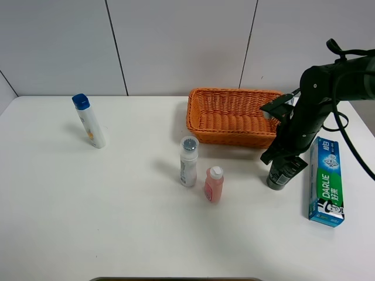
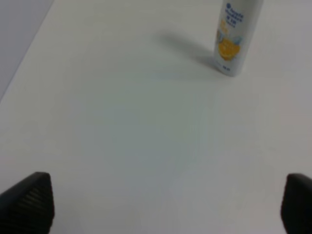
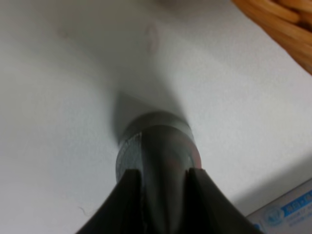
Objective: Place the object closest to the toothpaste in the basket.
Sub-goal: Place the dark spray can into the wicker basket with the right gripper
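white tabletop (image 1: 117, 234) under a pale panelled wall holds everything. the toothpaste box (image 1: 326, 181) lies flat near the table's right edge, and the dark bottle (image 1: 285, 171) is just beside it, nearer than anything else, which makes it the thing to move. the right gripper (image 1: 283, 153) has its fingers (image 3: 124, 195) clamped on the bottle's upper part, one on each side. the bottle leans in that grip, its base low by the table; whether it is touching the surface i cannot tell. the leaning hold looks chosen to let the arm lift it clear of the box. the orange wicker basket (image 1: 234, 100) sits near the toothpaste box, behind the bottle, so the carry should be short, up and over its rim. a small white bottle (image 1: 188, 162) and a pink bottle (image 1: 214, 184) stand well apart from the toothpaste box. a blue-capped white bottle (image 1: 89, 121) stands farthest from it. the left gripper (image 2: 161, 207) hovers well away from it, fingers spread wide and holding nothing.
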Action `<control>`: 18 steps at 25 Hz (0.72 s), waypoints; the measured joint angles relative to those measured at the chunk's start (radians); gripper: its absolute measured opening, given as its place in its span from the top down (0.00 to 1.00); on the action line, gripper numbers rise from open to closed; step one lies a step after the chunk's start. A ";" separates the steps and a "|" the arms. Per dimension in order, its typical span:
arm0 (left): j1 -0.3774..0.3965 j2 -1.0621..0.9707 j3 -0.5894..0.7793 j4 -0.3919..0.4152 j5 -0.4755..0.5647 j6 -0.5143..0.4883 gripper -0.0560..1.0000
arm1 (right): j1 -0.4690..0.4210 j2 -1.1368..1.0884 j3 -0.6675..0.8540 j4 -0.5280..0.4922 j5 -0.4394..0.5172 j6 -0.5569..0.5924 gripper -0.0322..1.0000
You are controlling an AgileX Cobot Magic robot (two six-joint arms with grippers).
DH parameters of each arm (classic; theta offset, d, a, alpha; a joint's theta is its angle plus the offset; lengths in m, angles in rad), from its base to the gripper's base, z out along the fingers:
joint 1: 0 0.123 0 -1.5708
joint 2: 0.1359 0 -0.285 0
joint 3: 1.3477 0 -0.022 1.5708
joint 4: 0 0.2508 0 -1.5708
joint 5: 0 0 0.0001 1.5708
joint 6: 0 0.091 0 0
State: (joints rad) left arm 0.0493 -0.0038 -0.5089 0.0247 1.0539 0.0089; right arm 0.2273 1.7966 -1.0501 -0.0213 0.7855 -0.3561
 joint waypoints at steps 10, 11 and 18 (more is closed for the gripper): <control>0.000 0.000 0.000 0.000 0.000 0.000 0.06 | 0.000 0.000 0.000 0.000 0.002 0.000 0.72; 0.000 0.000 0.000 0.000 0.000 0.000 0.06 | 0.000 0.000 0.000 0.000 0.002 0.000 0.72; 0.000 0.000 0.000 0.000 0.000 0.000 0.06 | 0.000 -0.005 0.000 0.021 0.046 0.008 0.72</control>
State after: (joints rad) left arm 0.0493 -0.0038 -0.5089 0.0247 1.0539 0.0089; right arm 0.2273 1.7913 -1.0501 0.0000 0.8312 -0.3479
